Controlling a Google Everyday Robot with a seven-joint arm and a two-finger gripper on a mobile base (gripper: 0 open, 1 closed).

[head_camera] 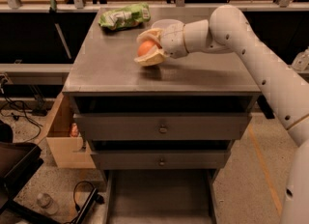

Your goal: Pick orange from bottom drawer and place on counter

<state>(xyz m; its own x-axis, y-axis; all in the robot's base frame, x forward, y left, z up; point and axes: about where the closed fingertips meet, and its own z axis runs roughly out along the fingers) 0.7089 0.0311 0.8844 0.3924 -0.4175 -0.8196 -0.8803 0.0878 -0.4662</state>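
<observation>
Orange (146, 49) sits loosely in the opening gripper (144, 50), low over the middle of the counter (106, 73) (a green snack bag (124, 16) lies at the back-left corner). Lower it until it touches, then release gently so it cannot roll toward an edge.

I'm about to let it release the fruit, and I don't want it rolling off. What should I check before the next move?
1. orange clamped in the gripper: no, the gripper is opening.
2. Gripper over the counter, well in from its edges: ok.
3. Orange resting on the counter surface: not yet.
4. Spot beneath is apart from the green bag and the clear bowl: ok.
5. bottom drawer pulled out, no orange in it: ok.
</observation>
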